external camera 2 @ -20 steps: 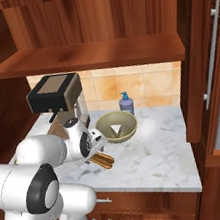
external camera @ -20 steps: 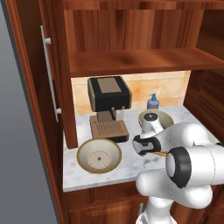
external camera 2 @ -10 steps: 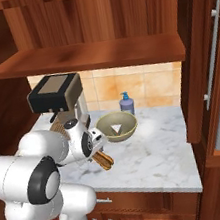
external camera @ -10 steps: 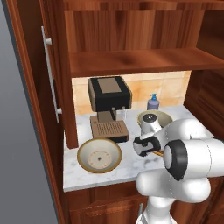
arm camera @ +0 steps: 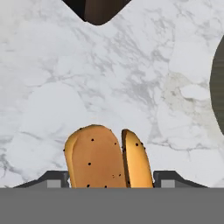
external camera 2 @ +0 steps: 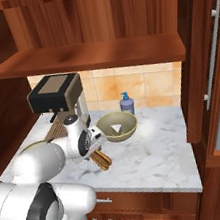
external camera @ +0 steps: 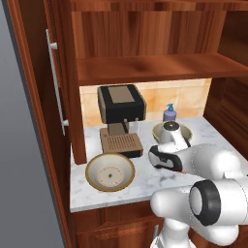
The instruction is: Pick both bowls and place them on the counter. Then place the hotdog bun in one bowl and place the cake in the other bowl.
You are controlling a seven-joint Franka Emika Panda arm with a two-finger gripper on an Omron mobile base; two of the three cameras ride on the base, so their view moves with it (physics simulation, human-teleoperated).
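Closing from spread wide a second ago, the tool now pinches the hotdog bun low on the marble tabletop between the two bowls, so lifting toward the cream bowl looks next.

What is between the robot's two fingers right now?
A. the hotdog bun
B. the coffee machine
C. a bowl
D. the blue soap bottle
A. In the hand view the orange-brown hotdog bun sits between the gripper finger tips, one on each side of it, above the marble counter; the right base view shows the bun at the hand too.
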